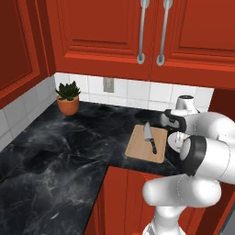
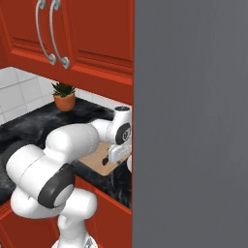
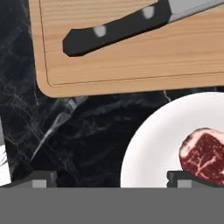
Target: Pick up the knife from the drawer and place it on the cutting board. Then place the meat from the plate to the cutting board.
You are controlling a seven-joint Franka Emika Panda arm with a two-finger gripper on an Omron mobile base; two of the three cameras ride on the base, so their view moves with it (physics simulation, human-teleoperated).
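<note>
On the black counter [image 1: 55, 151], the board [image 1: 146, 144] is seen with the knife [image 1: 149, 136] laid flat across it, blade toward the wall and black handle toward the counter's front edge. Seen from the hand, the knife [image 3: 131, 24] is stretched across the board [image 3: 131, 57] at about 12 o'clock, well above the fingertips [image 3: 41, 179]. The plate [image 3: 157, 144] is found at about 3 o'clock, just beside the board's near edge but apart from it, with the meat [image 3: 203, 155] resting on it at the far right. One fingertip is placed directly below the meat and the other is far off at about 9 o'clock, so the gripper [image 3: 111, 181] is spread wide and nothing is held. A potted plant [image 1: 68, 97] is set by the tiled wall, well apart from the board.
</note>
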